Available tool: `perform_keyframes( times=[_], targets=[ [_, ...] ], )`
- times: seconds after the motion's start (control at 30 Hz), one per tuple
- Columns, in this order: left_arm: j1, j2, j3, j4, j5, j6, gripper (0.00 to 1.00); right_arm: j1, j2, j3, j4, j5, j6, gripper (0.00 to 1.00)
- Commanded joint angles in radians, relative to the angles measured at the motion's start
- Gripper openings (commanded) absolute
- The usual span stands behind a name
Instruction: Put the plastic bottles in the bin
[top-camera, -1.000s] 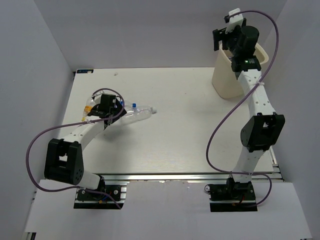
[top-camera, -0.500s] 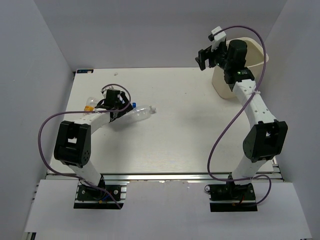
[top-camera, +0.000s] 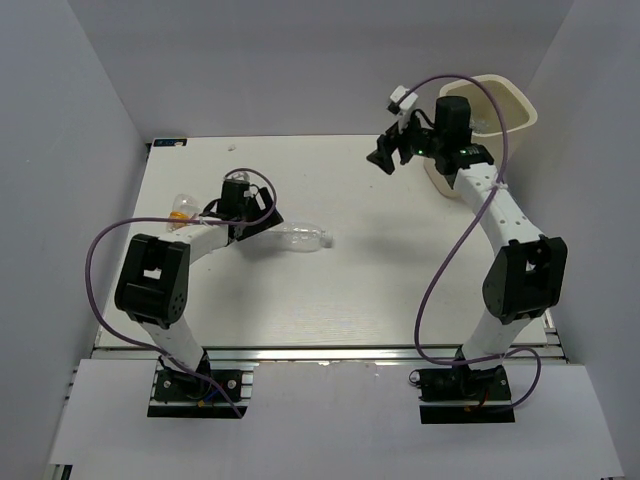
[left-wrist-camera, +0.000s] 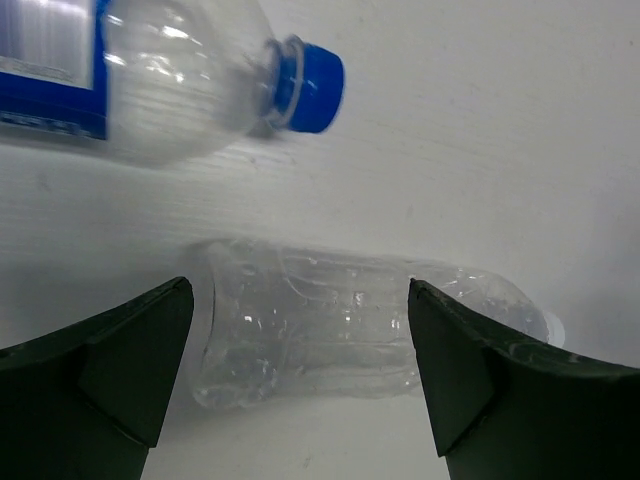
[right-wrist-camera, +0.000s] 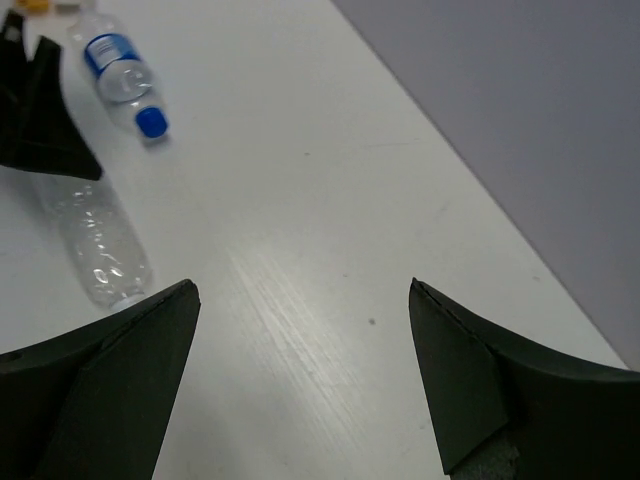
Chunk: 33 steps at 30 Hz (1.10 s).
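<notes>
Since a second ago the right gripper (top-camera: 392, 155) has swung off the bin (top-camera: 527, 102) toward 7 o'clock. It now hangs over the far part of the table (top-camera: 400, 290), jaws released and empty. The bin stands at the table's 1 o'clock corner. The left gripper (top-camera: 255, 212) has slid toward 3 o'clock with its elbow folded up. Its jaws are spread wide, holding nothing, over the clear bottle (top-camera: 300, 238), which has shifted slightly toward 4 o'clock. A blue-labelled bottle (left-wrist-camera: 170, 90) lies just beside the clear one, and an orange-capped bottle (top-camera: 180, 208) lies at the table's 9 o'clock side. The tabletop is white, and pale grey walls (top-camera: 300, 60) enclose it.
</notes>
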Motion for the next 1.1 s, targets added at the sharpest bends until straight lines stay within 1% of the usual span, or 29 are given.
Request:
perform_keyframes(
  times=[0.0,0.07,0.1,0.13,0.2,0.27,0.4,0.53,0.6,0.67,0.73,0.83,0.87,0.97,1.03,1.07],
  targets=[
    [-0.052,0.01,0.045,0.017,0.046,0.035,0.97,0.057,0.034,0.009,-0.108,-0.112,-0.049,0.89],
    [-0.066,0.019,0.057,0.017,0.048,0.029,0.96,0.107,0.026,-0.07,-0.082,-0.089,-0.012,0.89],
    [-0.076,0.023,0.062,0.021,0.049,0.016,0.96,0.125,0.011,-0.107,-0.037,-0.051,-0.007,0.89],
    [-0.078,0.024,0.065,0.029,0.052,0.012,0.96,0.144,0.003,-0.185,-0.012,-0.033,-0.007,0.89],
    [-0.078,0.022,0.074,0.029,0.06,0.003,0.96,0.187,-0.006,-0.241,0.019,-0.014,-0.016,0.89],
    [-0.078,0.019,0.105,0.003,0.051,0.008,0.96,0.208,0.006,-0.265,0.005,-0.025,-0.029,0.89],
    [-0.079,-0.019,0.116,0.009,0.048,0.015,0.98,0.248,0.057,-0.261,-0.021,-0.039,-0.018,0.89],
    [-0.078,-0.084,0.125,0.009,0.039,0.032,0.98,0.317,0.092,-0.262,0.007,-0.029,-0.001,0.89],
    [-0.078,-0.101,0.146,-0.037,0.019,0.057,0.98,0.339,0.107,-0.278,0.036,0.001,0.005,0.89],
    [-0.078,-0.133,0.158,-0.092,-0.053,0.066,0.98,0.362,0.124,-0.281,0.067,0.035,0.008,0.89],
    [-0.078,-0.159,0.158,-0.12,-0.154,0.066,0.98,0.379,0.176,-0.233,0.033,0.059,-0.003,0.89],
    [-0.072,-0.202,0.154,-0.172,-0.234,0.043,0.98,0.403,0.247,-0.186,0.018,0.135,-0.02,0.89],
    [-0.069,-0.22,0.154,-0.201,-0.286,0.023,0.98,0.406,0.261,-0.178,0.016,0.147,-0.026,0.89],
    [-0.046,-0.237,0.154,-0.268,-0.375,-0.027,0.98,0.419,0.305,-0.163,0.025,0.144,-0.029,0.89],
    [-0.026,-0.248,0.148,-0.298,-0.411,-0.056,0.98,0.428,0.325,-0.169,0.041,0.152,-0.024,0.89],
    [-0.02,-0.251,0.143,-0.319,-0.444,-0.087,0.98,0.432,0.33,-0.179,0.048,0.18,-0.021,0.89]
  ],
)
